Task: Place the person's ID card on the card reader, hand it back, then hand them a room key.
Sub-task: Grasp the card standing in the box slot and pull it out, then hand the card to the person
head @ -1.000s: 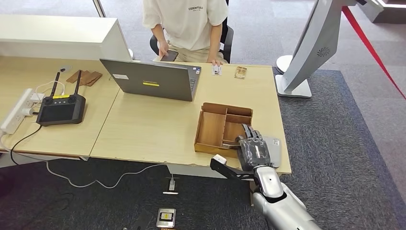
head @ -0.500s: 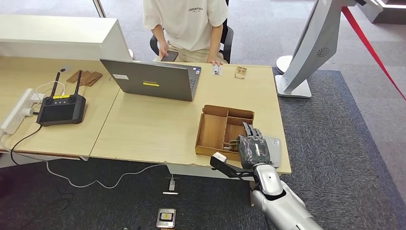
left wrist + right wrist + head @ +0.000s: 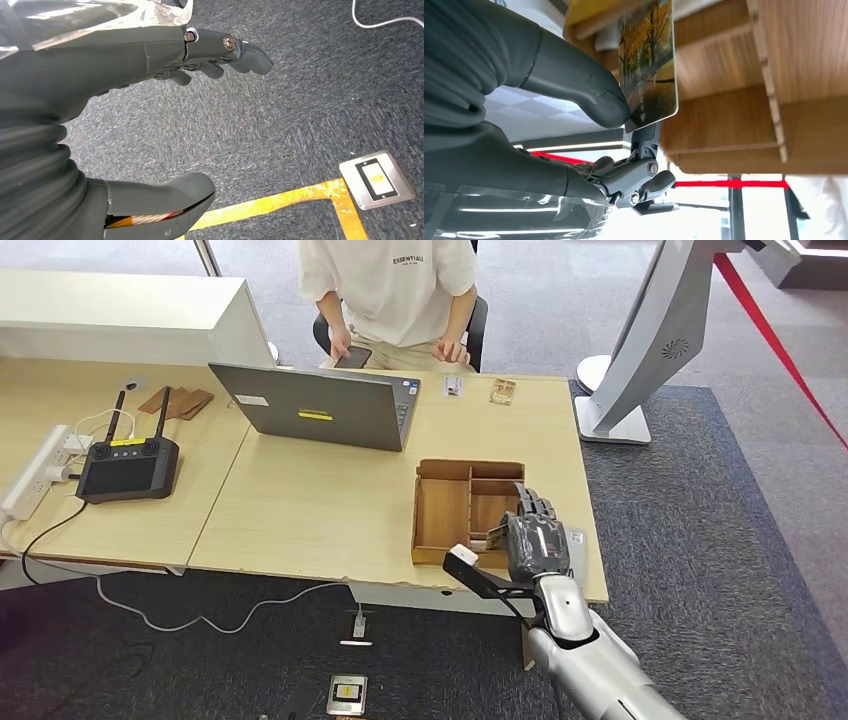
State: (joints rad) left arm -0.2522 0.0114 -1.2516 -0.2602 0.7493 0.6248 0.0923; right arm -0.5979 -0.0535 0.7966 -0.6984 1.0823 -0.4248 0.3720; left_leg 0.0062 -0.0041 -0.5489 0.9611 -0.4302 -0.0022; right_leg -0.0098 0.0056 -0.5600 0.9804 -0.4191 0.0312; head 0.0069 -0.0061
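Note:
My right hand (image 3: 535,545) is over the near right compartment of the wooden tray (image 3: 445,510). In the right wrist view its thumb and a finger pinch a room key card (image 3: 647,65) printed with autumn trees, just above the tray (image 3: 734,90). The grey card reader (image 3: 576,539) lies mostly hidden under that hand at the table's right edge. A small ID card (image 3: 453,386) lies at the far table edge in front of the seated person (image 3: 390,290). My left hand (image 3: 150,55) hangs over the carpet, fingers apart and holding nothing.
A grey laptop (image 3: 320,405) stands open at mid-table. A remote controller (image 3: 128,465) and a power strip (image 3: 35,470) lie at the left. A small wooden tag (image 3: 503,390) sits beside the ID card. A white stand base (image 3: 610,410) is on the floor at the right.
My right hand has lifted slightly at the tray with the card. The tray has shifted a little and straightened. The person's hand has left the table edge.

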